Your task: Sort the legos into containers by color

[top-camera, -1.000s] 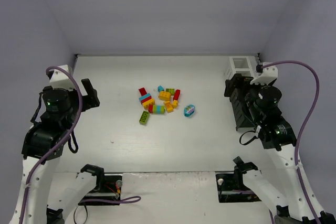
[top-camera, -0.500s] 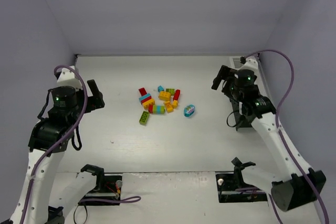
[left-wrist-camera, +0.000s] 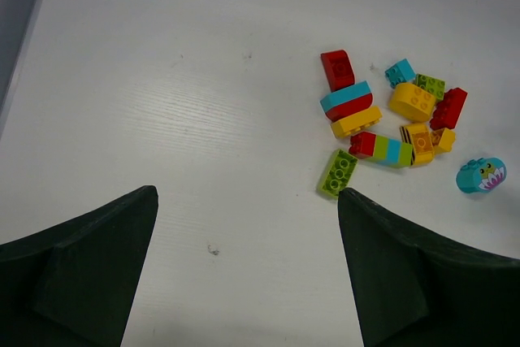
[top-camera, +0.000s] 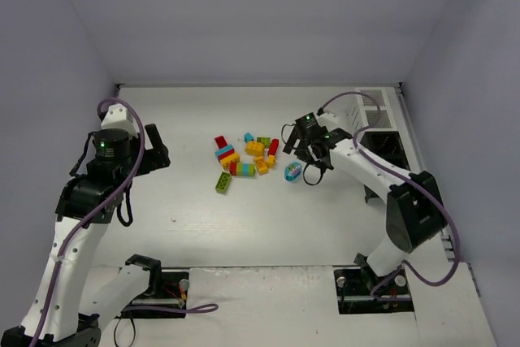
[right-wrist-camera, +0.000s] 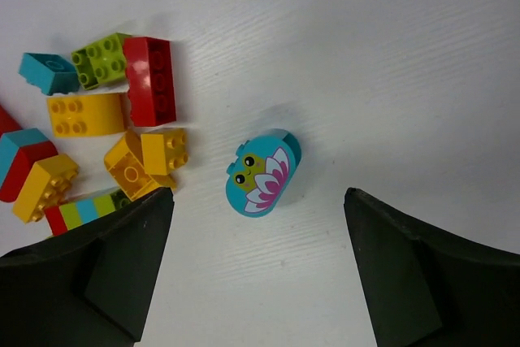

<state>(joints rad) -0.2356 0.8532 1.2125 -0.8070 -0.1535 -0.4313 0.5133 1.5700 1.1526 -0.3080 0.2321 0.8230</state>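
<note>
Step looks like the 1st pick; every brick seen is on the tabletop [top-camera: 187, 209]. Idle left end effector [left-wrist-camera: 244, 197]: released, empty. The right end effector [right-wrist-camera: 256, 197] is released, above the cyan oval piece [right-wrist-camera: 262, 172] without touching. Next call: descend, clench on it, carry right. Count: about 12 legos [top-camera: 254, 149], 1 oval. Far right, containers [top-camera: 392, 145]: 2 white, black ones partly hidden.

- White tabletop [top-camera: 203, 217].
- Cyan oval plastic piece [right-wrist-camera: 262, 172] lying flat on it.
- Multicoloured studded plastic bricks [top-camera: 246, 156] clustered just left of that oval.
- Row of white and black plastic bins [top-camera: 387, 144] well right of it.
</note>
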